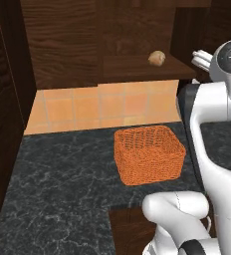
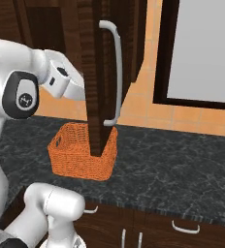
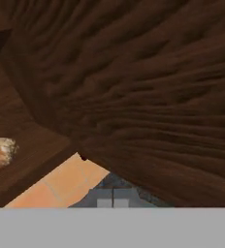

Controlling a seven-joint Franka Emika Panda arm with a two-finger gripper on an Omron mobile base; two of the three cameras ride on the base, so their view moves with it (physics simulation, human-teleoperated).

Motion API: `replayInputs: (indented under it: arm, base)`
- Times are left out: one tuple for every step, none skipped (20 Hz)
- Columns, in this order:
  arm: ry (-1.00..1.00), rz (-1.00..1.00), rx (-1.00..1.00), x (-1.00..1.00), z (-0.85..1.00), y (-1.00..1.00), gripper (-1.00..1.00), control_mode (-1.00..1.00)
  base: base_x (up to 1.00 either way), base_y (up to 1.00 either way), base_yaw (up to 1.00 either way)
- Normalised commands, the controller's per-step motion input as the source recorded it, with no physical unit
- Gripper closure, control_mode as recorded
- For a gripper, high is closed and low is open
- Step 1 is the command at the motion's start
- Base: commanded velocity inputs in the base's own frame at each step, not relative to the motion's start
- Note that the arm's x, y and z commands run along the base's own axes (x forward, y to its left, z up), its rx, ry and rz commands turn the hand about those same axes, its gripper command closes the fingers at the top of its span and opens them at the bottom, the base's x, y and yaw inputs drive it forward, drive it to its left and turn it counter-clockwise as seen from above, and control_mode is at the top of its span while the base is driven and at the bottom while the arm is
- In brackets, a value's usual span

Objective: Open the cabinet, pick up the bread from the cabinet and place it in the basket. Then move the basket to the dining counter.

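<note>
A: Looking at the cabinet (image 1: 62,45) standing open, and spotting the bread (image 1: 157,58) resting on the shelf (image 1: 132,67), near its right end, well above the basket (image 1: 148,153).

B: Agreeing. Also noticing the gripper (image 3: 113,198) hovering just beside the open door (image 2: 92,72), on its inner side, with the jaws pressed together and gripping nothing.

A: Worrying about that. Reaching for the roll with the jaws clamped like that, probably just nudging it deeper along the shelf or rolling it off the edge.

B: Needing to spread them first, then. Fretting about the door too: looming large and close in the hand view, so risking a scrape of the wrist against the wood while swinging left toward the roll.

A: Or bumping the door and knocking it partway closed onto the arm.

B: Fearing a bad drop as well. Judging the basket to be sitting on the black counter (image 1: 62,189) below and slightly left of the roll, so releasing too early could mean bouncing off the rim.

A: And squeezing a small lumpy roll off-centre, likely squirting it loose.
</note>
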Motion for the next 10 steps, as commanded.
replayInputs:
  arm:
    - [-0.09, 0.26, 0.00, 0.00, 0.18, 1.00, 1.00, -1.00]
    - [0.00, 0.28, -0.03, 0.21, 0.30, 0.91, 1.00, -1.00]
    - [0.00, 0.31, -0.07, 0.14, 0.34, 0.73, 1.00, -1.00]
    - [0.00, 0.33, -0.04, 0.22, 0.31, 0.50, 1.00, -1.00]
    - [0.09, 0.34, -0.03, 0.32, 0.19, 0.61, 1.00, -1.00]
    - [0.13, 0.36, 0.00, 0.59, 0.06, 0.55, 1.00, -1.00]
    - [0.02, 0.35, 0.02, 0.94, 0.00, 0.56, -1.00, -1.00]
    - [0.04, 0.36, 0.04, 0.99, 0.00, 0.52, -1.00, -1.00]
    - [0.09, 0.40, 0.10, 0.98, 0.00, 0.26, -1.00, -1.00]
    - [0.14, 0.40, 0.07, 0.96, 0.00, 0.23, -1.00, -1.00]
  base:
    - [0.00, 0.00, 0.00]
    - [0.00, 0.00, 0.00]
    - [0.00, 0.00, 0.00]
    - [0.00, 0.00, 0.00]
    - [0.00, 0.00, 0.00]
    - [0.00, 0.00, 0.00]
    - [0.00, 0.00, 0.00]
    - [0.00, 0.00, 0.00]
    - [0.00, 0.00, 0.00]
    - [0.00, 0.00, 0.00]
